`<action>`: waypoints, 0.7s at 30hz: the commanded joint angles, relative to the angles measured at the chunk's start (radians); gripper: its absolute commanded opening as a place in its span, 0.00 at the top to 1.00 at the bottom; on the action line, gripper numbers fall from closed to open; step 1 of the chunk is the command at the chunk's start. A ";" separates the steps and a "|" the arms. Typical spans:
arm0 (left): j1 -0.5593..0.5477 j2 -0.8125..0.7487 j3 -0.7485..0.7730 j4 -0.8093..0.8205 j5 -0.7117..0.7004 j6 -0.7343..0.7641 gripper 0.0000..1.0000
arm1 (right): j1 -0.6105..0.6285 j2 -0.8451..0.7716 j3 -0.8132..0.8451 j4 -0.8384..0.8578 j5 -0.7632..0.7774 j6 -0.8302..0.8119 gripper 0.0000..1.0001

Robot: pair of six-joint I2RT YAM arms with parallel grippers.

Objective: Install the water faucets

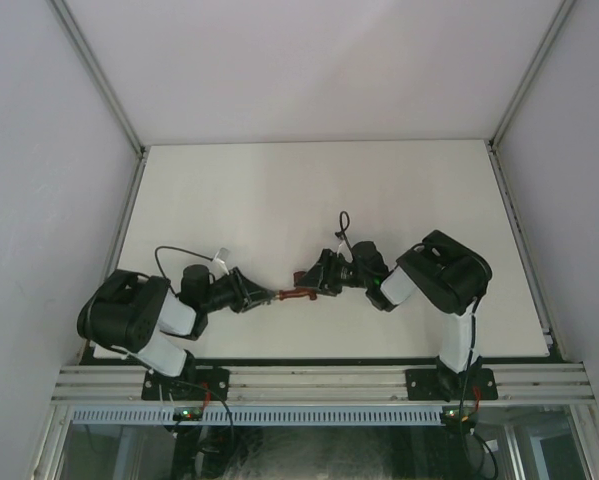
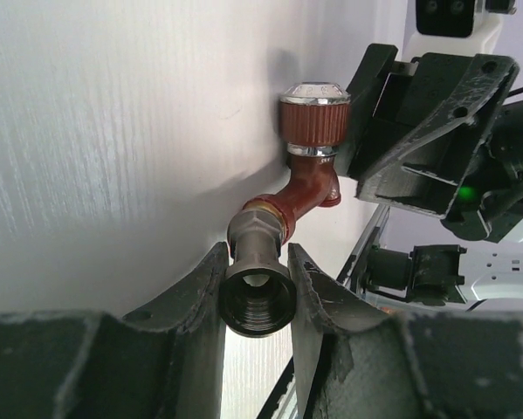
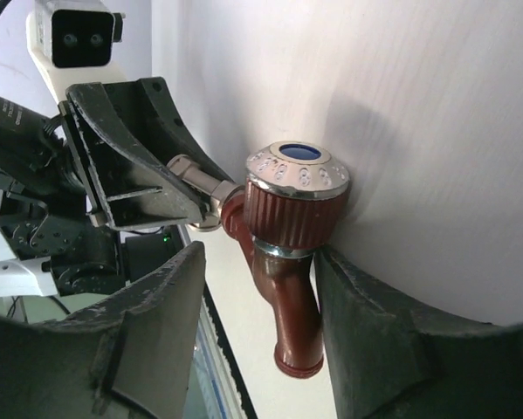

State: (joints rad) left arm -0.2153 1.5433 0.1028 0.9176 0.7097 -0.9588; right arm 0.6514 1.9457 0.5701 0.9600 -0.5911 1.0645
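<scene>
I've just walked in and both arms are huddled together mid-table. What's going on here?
One small faucet is held between the two arms, above the white table. The left gripper is shut on the grey metal fitting at one end. The right gripper straddles the red-brown tap body just below its knob. One finger is against it and there is a gap at the other, so it isn't clamped. How tightly fitting and tap are joined, I can't tell.
</scene>
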 commanded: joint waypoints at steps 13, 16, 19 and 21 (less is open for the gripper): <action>-0.010 0.060 0.010 0.229 0.021 -0.072 1.00 | 0.010 0.081 0.012 0.159 -0.006 0.051 0.57; -0.009 0.062 0.012 0.228 0.023 -0.073 1.00 | 0.009 0.084 0.030 0.142 -0.007 0.051 0.57; -0.009 0.070 0.012 0.228 0.020 -0.074 1.00 | -0.008 0.101 0.047 0.099 -0.004 0.079 0.52; -0.010 0.072 0.013 0.228 0.019 -0.074 1.00 | -0.012 0.108 0.049 0.091 0.000 0.081 0.51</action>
State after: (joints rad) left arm -0.2188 1.6054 0.1024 1.0851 0.7113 -1.0222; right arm 0.6529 2.0308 0.5926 1.0729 -0.5972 1.1324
